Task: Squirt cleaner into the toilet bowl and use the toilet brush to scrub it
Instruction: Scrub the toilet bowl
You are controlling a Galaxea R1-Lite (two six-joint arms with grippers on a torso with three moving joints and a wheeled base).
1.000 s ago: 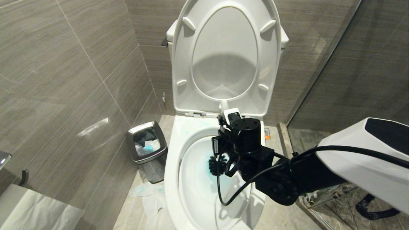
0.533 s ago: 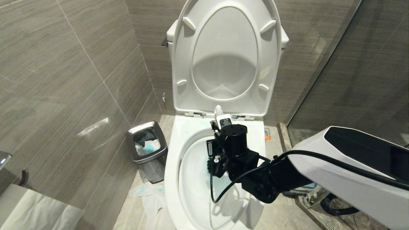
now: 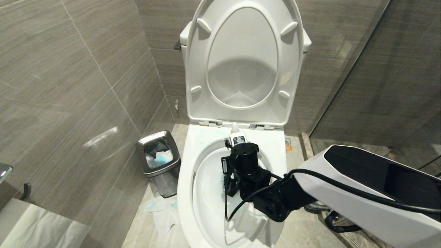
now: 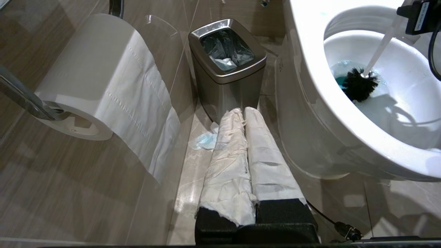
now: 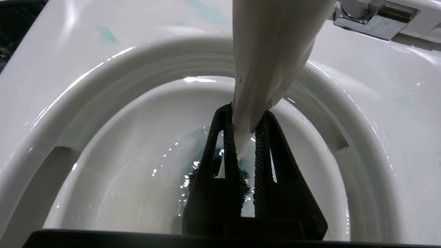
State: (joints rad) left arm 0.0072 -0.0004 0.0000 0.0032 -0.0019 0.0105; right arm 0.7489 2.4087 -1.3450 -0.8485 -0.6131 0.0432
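The white toilet bowl stands open, its seat and lid raised. Turquoise cleaner tints the water, and pale smears mark the rim. My right arm reaches over the bowl. Its gripper is shut on the white handle of the toilet brush. The black bristle head sits in the blue water, and the handle tip pokes up at the bowl's back. My left gripper, its fingers wrapped in white paper, is held shut and empty well above the floor beside the bowl.
A steel bin with a liner stands left of the toilet, with crumpled tissue on the floor in front of it. A toilet paper roll hangs on the left tiled wall. A glass partition closes the right side.
My right arm has sunk and shifted left into the bowl with the brush. The handle tip dropped from the seat's lower edge to the bowl's back rim, and the arm now hides the bristles.
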